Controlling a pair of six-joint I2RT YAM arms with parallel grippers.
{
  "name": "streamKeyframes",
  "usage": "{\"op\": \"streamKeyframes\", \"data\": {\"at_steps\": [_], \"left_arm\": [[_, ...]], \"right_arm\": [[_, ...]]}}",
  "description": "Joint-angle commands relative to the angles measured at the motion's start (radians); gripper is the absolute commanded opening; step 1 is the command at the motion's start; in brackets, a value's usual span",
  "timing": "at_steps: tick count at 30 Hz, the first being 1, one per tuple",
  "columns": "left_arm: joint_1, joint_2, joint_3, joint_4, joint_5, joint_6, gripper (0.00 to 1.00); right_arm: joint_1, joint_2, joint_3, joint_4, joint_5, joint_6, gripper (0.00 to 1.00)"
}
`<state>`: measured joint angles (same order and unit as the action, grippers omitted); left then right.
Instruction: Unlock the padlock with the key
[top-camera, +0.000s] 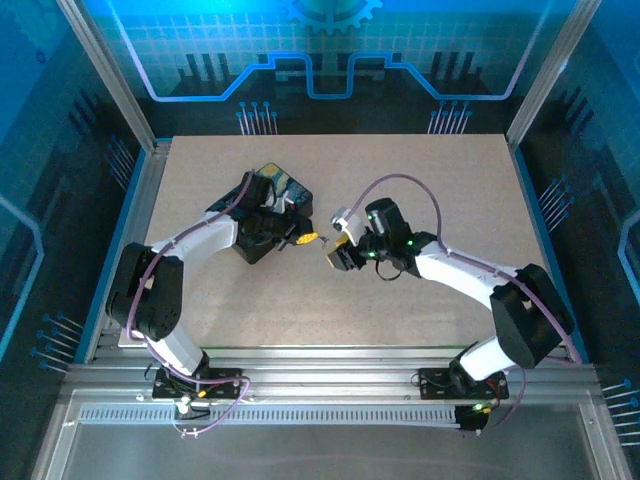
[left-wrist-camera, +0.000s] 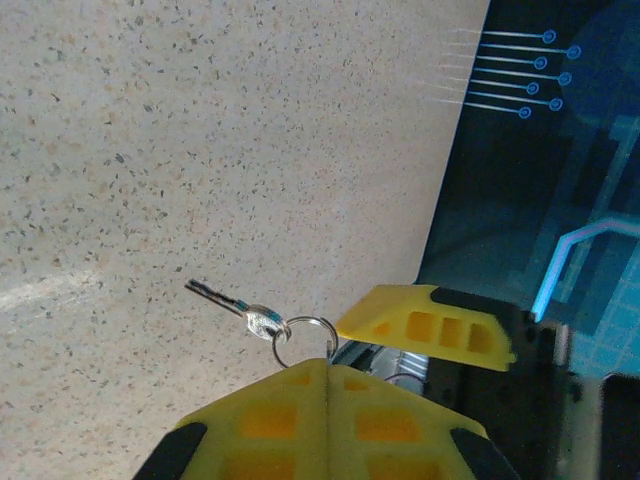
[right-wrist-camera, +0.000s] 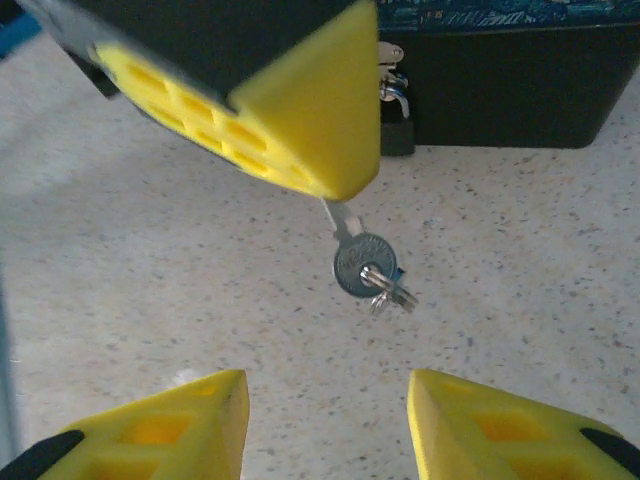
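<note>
My left pincer (left-wrist-camera: 325, 372) is pinched tight on the key (right-wrist-camera: 360, 265), which dangles just before my half-open, empty right pincer (right-wrist-camera: 328, 405). The padlock (right-wrist-camera: 397, 133) beyond looks untouched, so inserting and turning are both left, I reckon.

From above and behind me, the top camera overlooks the counter (top-camera: 420, 180). My wrist cameras both face the key (left-wrist-camera: 230, 305) (right-wrist-camera: 360, 262) closely, from opposite sides.
</note>
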<state>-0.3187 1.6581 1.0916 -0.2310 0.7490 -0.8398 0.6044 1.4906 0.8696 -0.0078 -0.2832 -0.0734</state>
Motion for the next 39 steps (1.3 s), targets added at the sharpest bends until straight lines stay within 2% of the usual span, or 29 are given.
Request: {"op": "streamKeyframes", "data": {"at_steps": [1, 7, 23, 28, 32, 36, 39], "left_arm": [[0.003, -0.004, 0.035, -0.038, 0.016, -0.117, 0.0], [0.003, -0.021, 0.039, -0.057, 0.018, -0.107, 0.0], [0.001, -0.024, 0.025, -0.051, 0.02, -0.102, 0.0], [0.001, -0.027, 0.019, -0.048, 0.021, -0.104, 0.0], [0.001, -0.029, 0.013, -0.045, 0.021, -0.104, 0.0], [0.002, -0.027, 0.004, -0.032, 0.022, -0.114, 0.0], [0.002, -0.027, -0.004, -0.014, 0.025, -0.125, 0.0]], "right_arm": [[0.043, -0.019, -0.054, 0.192, 0.167, -0.135, 0.45], [0.073, 0.008, -0.042, 0.244, 0.269, -0.189, 0.42], [0.128, 0.053, 0.004, 0.255, 0.306, -0.25, 0.4], [0.138, 0.075, 0.045, 0.257, 0.321, -0.255, 0.26], [0.141, 0.075, 0.043, 0.27, 0.328, -0.252, 0.19], [0.141, 0.07, 0.043, 0.249, 0.304, -0.256, 0.07], [0.14, 0.068, 0.036, 0.232, 0.293, -0.258, 0.01]]}}
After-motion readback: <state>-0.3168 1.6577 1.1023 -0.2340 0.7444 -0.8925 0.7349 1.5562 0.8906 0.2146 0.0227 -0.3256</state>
